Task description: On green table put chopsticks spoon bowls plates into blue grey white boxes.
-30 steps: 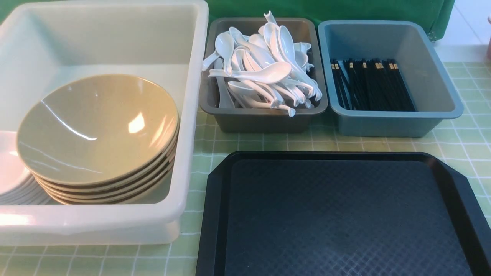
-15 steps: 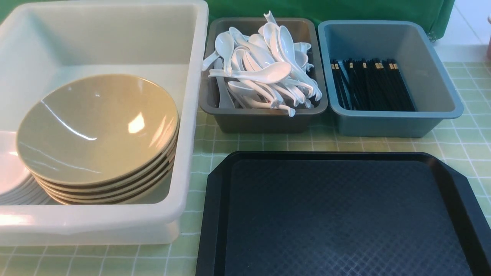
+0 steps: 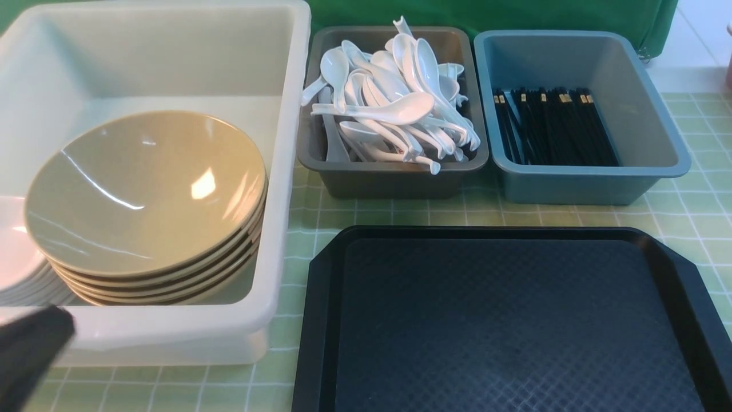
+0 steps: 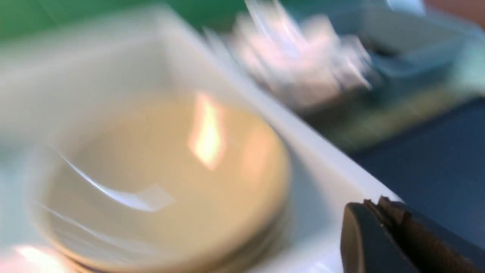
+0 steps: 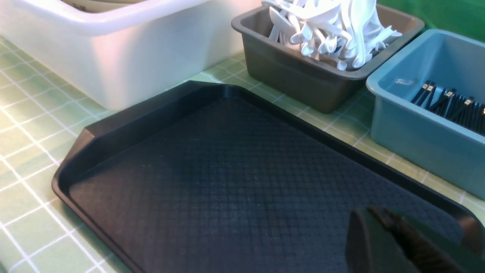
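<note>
A stack of tan bowls [image 3: 143, 189] sits in the big white box [image 3: 286, 189], with white plates [image 3: 14, 252] stacked beside it at the left edge. The dark grey box [image 3: 389, 183] holds a heap of white spoons [image 3: 394, 103]. Black chopsticks [image 3: 555, 126] lie in the blue box [image 3: 572, 186]. My left gripper [image 3: 54, 323] shows as a dark blur in front of the white box's near wall; in its blurred wrist view the left gripper [image 4: 379, 203] is shut and empty beside the bowls [image 4: 159, 182]. My right gripper [image 5: 375, 212] hangs shut and empty over the black tray [image 5: 227, 170].
The flat black tray [image 3: 514, 326] lies bare on the green table [image 3: 686, 206], in front of the grey and blue boxes. A green cloth hangs behind the boxes. Strips of table show between the tray and the boxes.
My left gripper has come into the front view at the lower left corner, and its wrist view is smeared by motion. The boxes and their contents have not moved.
</note>
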`<state>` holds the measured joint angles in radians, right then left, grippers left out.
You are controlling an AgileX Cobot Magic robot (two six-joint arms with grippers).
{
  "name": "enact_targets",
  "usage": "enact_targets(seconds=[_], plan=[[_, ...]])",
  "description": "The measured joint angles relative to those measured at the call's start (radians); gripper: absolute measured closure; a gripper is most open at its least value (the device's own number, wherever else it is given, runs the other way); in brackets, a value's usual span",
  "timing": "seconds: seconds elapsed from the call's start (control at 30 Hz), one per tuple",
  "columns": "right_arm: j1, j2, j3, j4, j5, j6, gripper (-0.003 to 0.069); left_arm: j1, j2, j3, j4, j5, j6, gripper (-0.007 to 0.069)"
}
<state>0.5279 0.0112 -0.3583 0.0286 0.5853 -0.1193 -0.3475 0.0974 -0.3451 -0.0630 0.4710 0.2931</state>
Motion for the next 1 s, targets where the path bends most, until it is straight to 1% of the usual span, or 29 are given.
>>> enact_targets(seconds=[0.07, 0.2, 0.33, 0.43, 0.7, 0.87, 1.0], plan=[[0.000, 0.000, 0.000, 0.000, 0.000, 0.000, 0.0629, 0.040, -0.039, 0.055, 0.032, -0.066, -0.019, 0.0626], [0.000, 0.000, 0.000, 0.000, 0.000, 0.000, 0.0624, 0.130, -0.101, 0.182, 0.044, -0.094, -0.102, 0.0626], [0.000, 0.000, 0.000, -0.001, 0.001, 0.000, 0.0622, 0.141, -0.110, 0.301, 0.043, -0.101, -0.123, 0.0626], [0.000, 0.000, 0.000, -0.001, 0.001, 0.000, 0.0621, 0.152, -0.110, 0.358, 0.027, -0.075, -0.127, 0.0626], [0.000, 0.000, 0.000, 0.000, 0.000, 0.000, 0.0613, 0.173, -0.110, 0.359, 0.010, -0.075, -0.128, 0.0626], [0.000, 0.000, 0.000, 0.000, 0.000, 0.000, 0.0612, 0.211, -0.110, 0.359, 0.008, -0.075, -0.129, 0.0626], [0.000, 0.000, 0.000, 0.000, 0.000, 0.000, 0.0612, 0.247, -0.110, 0.362, -0.025, -0.093, -0.133, 0.0626]])
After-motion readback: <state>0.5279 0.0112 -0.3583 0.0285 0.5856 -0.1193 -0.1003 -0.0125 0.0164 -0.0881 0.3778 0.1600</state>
